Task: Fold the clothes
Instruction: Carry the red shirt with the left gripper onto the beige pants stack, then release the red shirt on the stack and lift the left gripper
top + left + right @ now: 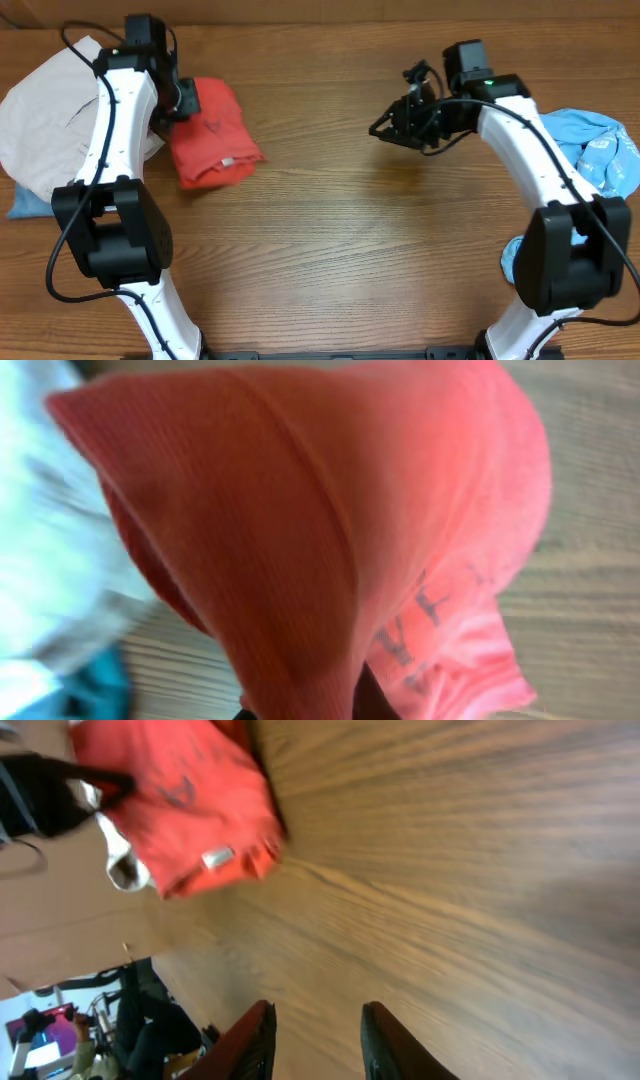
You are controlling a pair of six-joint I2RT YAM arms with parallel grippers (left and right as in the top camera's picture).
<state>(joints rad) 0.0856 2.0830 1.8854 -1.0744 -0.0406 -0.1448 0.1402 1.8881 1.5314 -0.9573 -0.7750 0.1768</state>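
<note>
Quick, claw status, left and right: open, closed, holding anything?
Left claw: closed on the red-orange T-shirt.
Right claw: open, nothing between its fingers.

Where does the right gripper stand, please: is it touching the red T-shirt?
Apart. The overhead view shows bare table between the right gripper and the red T-shirt.

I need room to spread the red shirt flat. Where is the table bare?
Bare wood runs across the middle of the table, from the red T-shirt to the right gripper and down to the near edge. Crowded: beige cloth at the left edge, blue shirt at the right.
</note>
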